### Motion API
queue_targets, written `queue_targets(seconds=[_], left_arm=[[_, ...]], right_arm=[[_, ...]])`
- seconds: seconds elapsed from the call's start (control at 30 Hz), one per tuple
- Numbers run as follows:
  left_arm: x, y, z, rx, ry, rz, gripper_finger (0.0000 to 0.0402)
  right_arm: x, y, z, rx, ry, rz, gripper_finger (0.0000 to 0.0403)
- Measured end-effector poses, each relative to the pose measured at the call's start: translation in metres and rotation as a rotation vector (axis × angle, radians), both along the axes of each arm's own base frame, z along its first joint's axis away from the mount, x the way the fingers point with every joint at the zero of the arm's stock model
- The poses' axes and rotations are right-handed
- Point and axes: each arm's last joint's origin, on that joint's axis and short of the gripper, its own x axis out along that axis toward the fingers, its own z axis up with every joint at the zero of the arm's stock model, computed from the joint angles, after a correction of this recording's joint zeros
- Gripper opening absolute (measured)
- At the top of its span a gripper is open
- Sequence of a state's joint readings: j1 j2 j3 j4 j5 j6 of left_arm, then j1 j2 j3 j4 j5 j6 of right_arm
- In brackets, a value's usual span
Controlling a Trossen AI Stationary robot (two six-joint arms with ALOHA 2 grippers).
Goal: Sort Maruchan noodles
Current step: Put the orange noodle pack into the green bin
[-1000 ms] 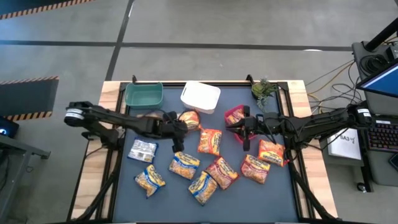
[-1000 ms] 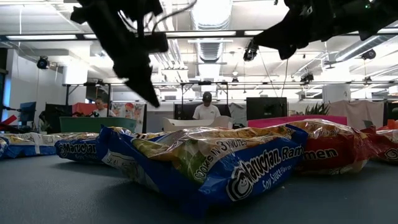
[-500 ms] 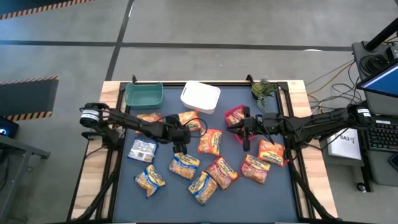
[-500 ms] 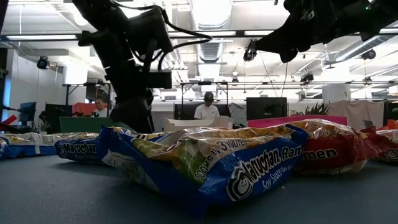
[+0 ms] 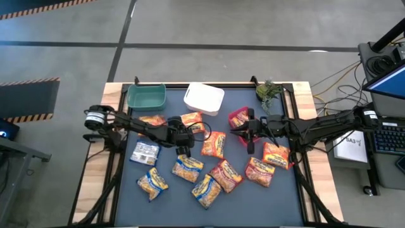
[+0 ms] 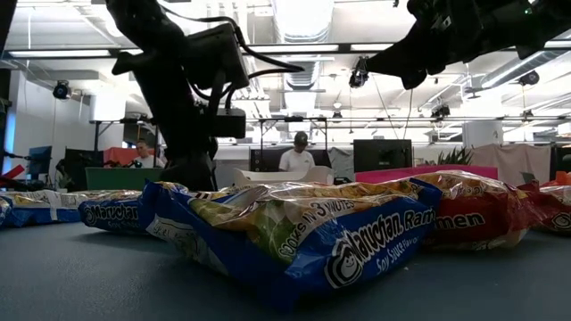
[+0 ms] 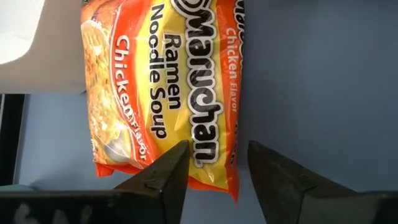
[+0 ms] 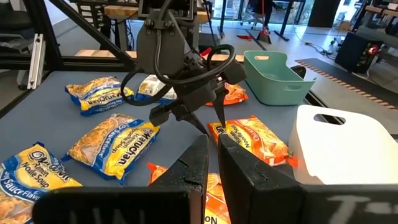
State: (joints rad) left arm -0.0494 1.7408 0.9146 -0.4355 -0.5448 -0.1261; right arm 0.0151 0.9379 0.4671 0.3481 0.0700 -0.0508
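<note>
Several Maruchan packets lie flat on the dark mat: orange, blue, red and silver. My left gripper is open and points down over the near end of an orange chicken packet beside the white bin. Its two fingers stand on either side of that packet's end, and I see no touch. The right wrist view shows this gripper above the same packet. My right gripper is shut and empty, hovering by the red bin.
Along the far edge stand a green bin, a white bin and the red bin, with a small plant at the far right corner. Another orange packet lies under my left arm. People sit in the room behind the table.
My left gripper has come down from well above the packets to just over the mat and has turned to point downward. Its arm has reached a little farther toward the table's right.
</note>
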Motion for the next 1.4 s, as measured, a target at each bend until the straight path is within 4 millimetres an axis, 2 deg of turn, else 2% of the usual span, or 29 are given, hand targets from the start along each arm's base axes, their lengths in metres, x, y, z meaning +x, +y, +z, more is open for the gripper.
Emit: queue_targets(seconds=[0.13, 0.33, 0.4, 0.7, 0.87, 1.07, 1.2, 1.4], left_arm=[[0.000, 0.000, -0.001, 0.007, 0.004, 0.004, 0.0108], [-0.002, -0.001, 0.001, -0.012, 0.022, -0.004, 0.0021], [-0.005, -0.003, 0.001, -0.021, 0.042, -0.016, 0.0006], [-0.028, -0.022, 0.025, -0.116, 0.130, -0.110, 0.0001], [-0.041, -0.027, 0.045, -0.140, 0.106, -0.118, 0.0000], [-0.050, -0.026, 0.067, -0.270, -0.042, 0.011, 0.0000], [-0.055, -0.019, 0.079, -0.339, -0.188, 0.227, 0.0004], [-0.054, -0.007, 0.090, -0.468, -0.385, 0.464, 0.0058]], right_arm=[[0.000, 0.000, 0.000, -0.003, 0.000, 0.001, 0.0027], [0.000, 0.000, 0.000, -0.014, 0.001, 0.002, 0.0027], [0.000, 0.000, 0.000, -0.014, 0.001, 0.002, 0.0027], [0.000, 0.000, 0.000, -0.014, 0.001, 0.002, 0.0027], [0.000, 0.000, 0.000, -0.012, 0.001, 0.002, 0.0027], [0.000, 0.000, 0.000, -0.001, 0.000, -0.001, 0.0027], [0.000, 0.000, 0.000, -0.001, 0.000, -0.001, 0.0027], [0.000, 0.000, 0.000, -0.002, 0.000, 0.000, 0.0027]])
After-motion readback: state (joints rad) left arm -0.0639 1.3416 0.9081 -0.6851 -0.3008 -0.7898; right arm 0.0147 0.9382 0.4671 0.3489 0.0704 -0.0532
